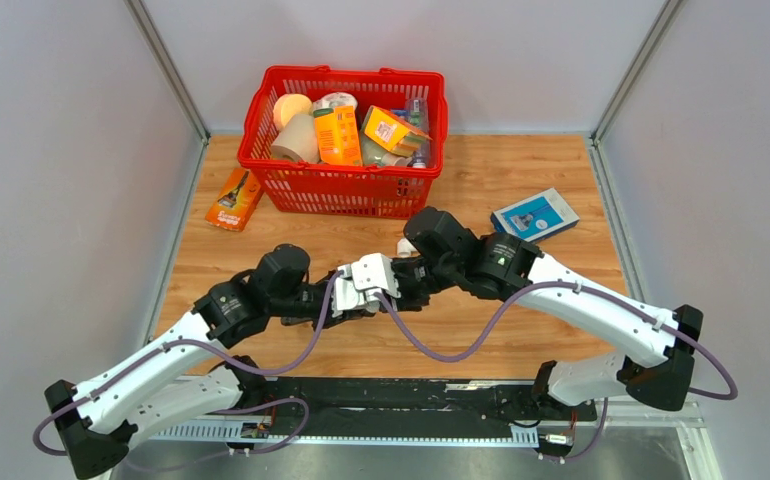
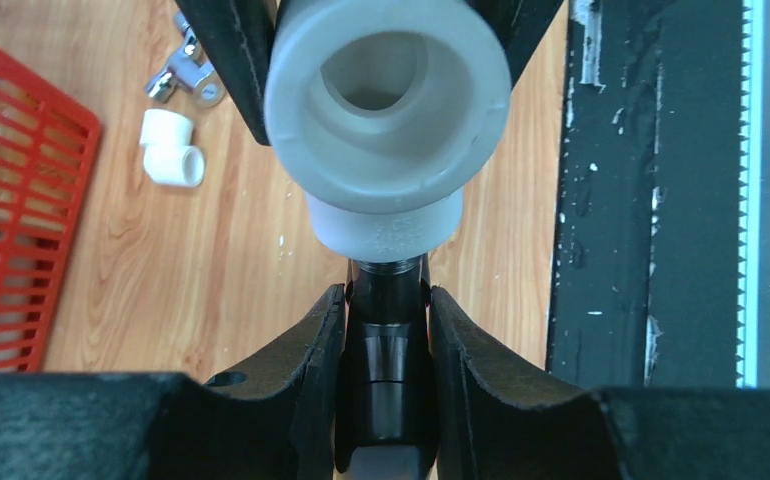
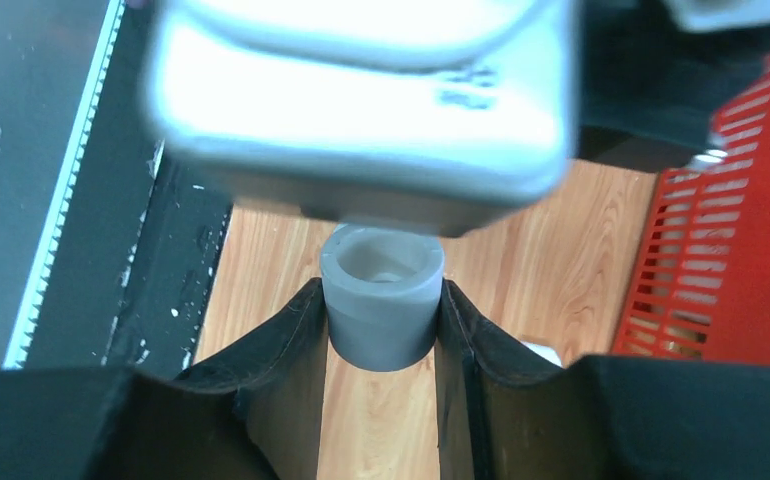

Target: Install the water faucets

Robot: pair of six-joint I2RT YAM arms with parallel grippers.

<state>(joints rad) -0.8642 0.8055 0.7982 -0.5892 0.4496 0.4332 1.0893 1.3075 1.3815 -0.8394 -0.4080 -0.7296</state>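
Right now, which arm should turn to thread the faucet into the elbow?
Left. The left gripper holds the faucet lengthwise in its grip, threaded end at the white elbow fitting, so a wrist roll would likely spin it in. The right gripper clamps the fitting and can brace it.

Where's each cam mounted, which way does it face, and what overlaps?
Top external: above and behind the bases, looking down on the table; left arm and right arm in view.
Left wrist: looks along the left gripper, shut on the faucet, at the white elbow.
Right wrist: faces the opposite way along the right gripper, shut on that elbow.
Shared: both wrist views show the elbow; all three the red basket.
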